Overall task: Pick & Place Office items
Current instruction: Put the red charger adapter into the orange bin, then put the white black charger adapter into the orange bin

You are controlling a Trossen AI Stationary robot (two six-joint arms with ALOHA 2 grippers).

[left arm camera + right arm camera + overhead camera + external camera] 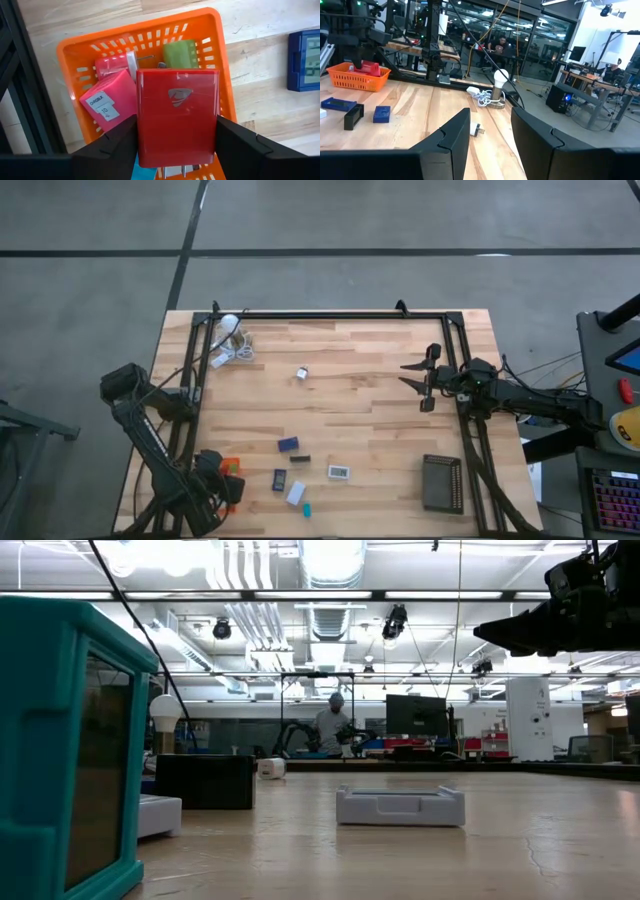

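Left end effector (177, 150) was clamped on a red block (177, 115), held right over the orange tray (70, 55), not yet dropped. Tray already held three visible pieces: a pink box (107, 100), a red-pink piece (112, 65), a green one (180, 54), plus a sliver of teal under the red block. Right end effector (412, 376) hovered well away from the tray over bare worktop (370, 420), fingers apart, nothing between them. Still loose on the worktop, counted from above: seven items, all beside or beyond the tray, with a small white one farthest off. One black tray (441, 483) sat far from the orange one; whether it held anything couldn't be told. Roughly a third done, my guess.
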